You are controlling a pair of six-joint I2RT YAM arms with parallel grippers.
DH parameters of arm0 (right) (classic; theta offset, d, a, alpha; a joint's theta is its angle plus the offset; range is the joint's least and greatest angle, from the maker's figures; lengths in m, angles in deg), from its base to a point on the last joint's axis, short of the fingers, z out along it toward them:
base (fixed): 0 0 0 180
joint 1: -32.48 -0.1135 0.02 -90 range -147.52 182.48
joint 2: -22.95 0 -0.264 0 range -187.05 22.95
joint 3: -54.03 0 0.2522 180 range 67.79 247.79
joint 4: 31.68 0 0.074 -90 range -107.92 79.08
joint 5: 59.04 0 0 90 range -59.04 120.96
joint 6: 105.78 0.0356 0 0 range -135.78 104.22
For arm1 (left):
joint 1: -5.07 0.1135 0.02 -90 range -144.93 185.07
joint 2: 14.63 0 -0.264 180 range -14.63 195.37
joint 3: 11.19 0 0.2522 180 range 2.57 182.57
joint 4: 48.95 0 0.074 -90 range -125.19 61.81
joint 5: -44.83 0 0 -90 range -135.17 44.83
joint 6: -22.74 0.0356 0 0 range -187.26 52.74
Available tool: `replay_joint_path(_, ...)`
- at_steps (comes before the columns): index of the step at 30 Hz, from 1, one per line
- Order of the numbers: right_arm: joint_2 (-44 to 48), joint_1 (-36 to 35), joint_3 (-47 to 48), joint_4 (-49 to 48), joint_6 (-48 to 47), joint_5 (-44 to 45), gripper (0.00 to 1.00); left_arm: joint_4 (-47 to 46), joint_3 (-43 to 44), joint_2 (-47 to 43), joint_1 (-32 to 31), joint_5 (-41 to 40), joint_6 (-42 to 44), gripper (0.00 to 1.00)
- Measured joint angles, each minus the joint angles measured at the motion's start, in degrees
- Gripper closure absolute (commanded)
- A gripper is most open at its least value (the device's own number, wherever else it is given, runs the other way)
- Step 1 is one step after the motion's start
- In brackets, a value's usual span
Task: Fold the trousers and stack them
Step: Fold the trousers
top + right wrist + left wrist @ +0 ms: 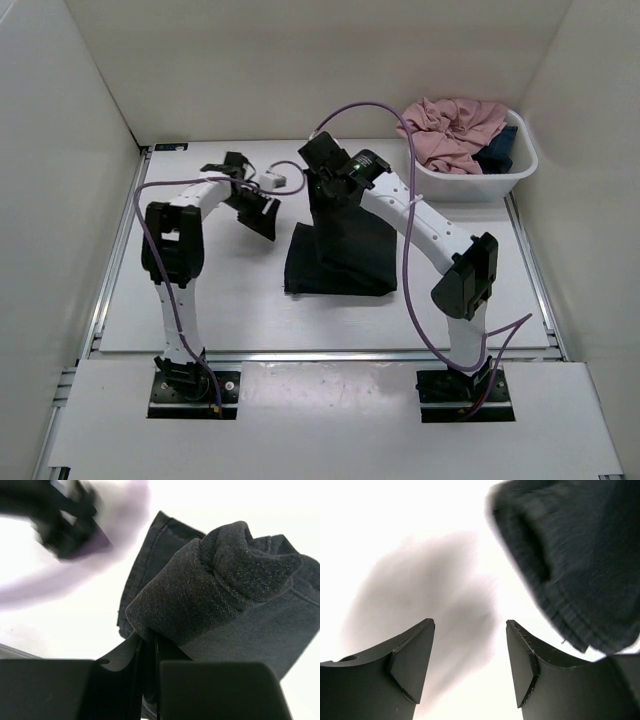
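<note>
Gripping the trousers (220,595), right fingers (120,660) sit closed; left fingers (410,655) gape empty nearby

Two arms, the left arm (178,245) and the right arm (425,225), share one table (220,300) with one pair of black trousers (340,262), one white tub (527,165), one pink garment (455,130) and one dark blue garment (500,152).

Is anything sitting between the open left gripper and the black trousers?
Nothing visible does. The left gripper hangs open above the table, and the trousers, pinched by the right gripper, hang just beside it with only white surface between.
</note>
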Motion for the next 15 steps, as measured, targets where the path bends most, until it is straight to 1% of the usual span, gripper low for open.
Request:
replay_joint_path(3,-0.31,-0.57,-1.14,-1.40,0.74,-1.07,1.00,0.52,0.33,-0.83,6.08,4.17,-1.31,0.29)
replay_joint_path(6,-1.49,-1.29,-1.18,-2.75,1.66,-2.12,1.00,0.55,-0.20,-1.79,10.54,4.39,-1.99,0.29)
replay_joint_path(9,-3.06,-1.86,-2.62,-5.68,3.21,-3.93,0.92,0.59,-2.14,-2.01,11.08,3.89,-1.97,0.29)
replay_joint_path(10,-3.56,-2.03,-3.61,-6.99,3.87,-4.90,0.83,0.79,-2.82,-1.99,10.88,3.82,-1.97,0.29)
replay_joint_path(12,-5.05,-2.43,-5.40,-9.64,5.73,-7.21,0.73,1.73,-3.80,-1.97,10.51,3.82,-1.90,0.29)
replay_joint_path(13,-6.05,-2.67,-5.95,-10.95,6.58,-8.46,0.56,2.12,-3.85,-1.95,10.45,3.82,-1.84,0.29)
replay_joint_path(14,-7.32,-2.97,-6.05,-12.09,7.43,-9.77,0.44,2.19,-3.78,-1.95,10.51,3.78,-1.81,0.29)
replay_joint_path(15,-8.85,-3.34,-5.92,-13.33,8.04,-11.13,0.37,2.36,-3.45,-1.95,10.82,3.61,-1.79,0.29)
